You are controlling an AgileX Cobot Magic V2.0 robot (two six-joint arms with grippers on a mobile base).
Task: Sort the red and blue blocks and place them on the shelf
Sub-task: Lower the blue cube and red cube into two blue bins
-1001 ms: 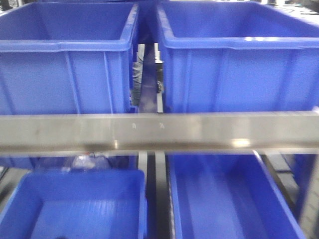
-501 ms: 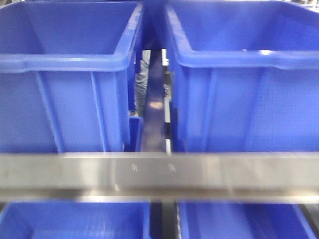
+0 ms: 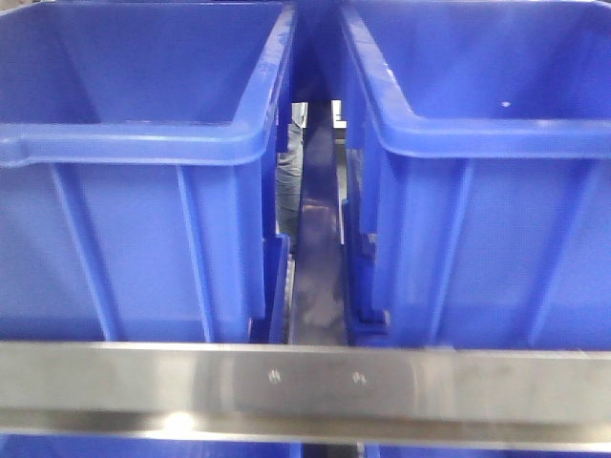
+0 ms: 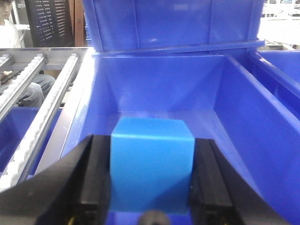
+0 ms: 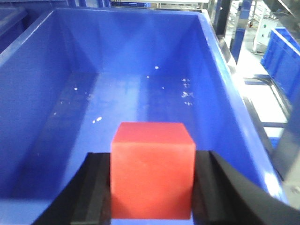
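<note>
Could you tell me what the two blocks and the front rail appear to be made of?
Red block: matte, likely foam or plastic; flat colour, no glare. Blue block: same look. Rail: brushed metal, probably steel; grey sheen, two screws.

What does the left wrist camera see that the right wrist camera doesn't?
Only the left wrist view: the blue block squeezed in the left pincer, roller rails and a person in white at the left. Only the right wrist view: the red block squeezed in the right pincer, and white specks on the bin floor. Both: each looks into a big blue bin past its held block.
</note>
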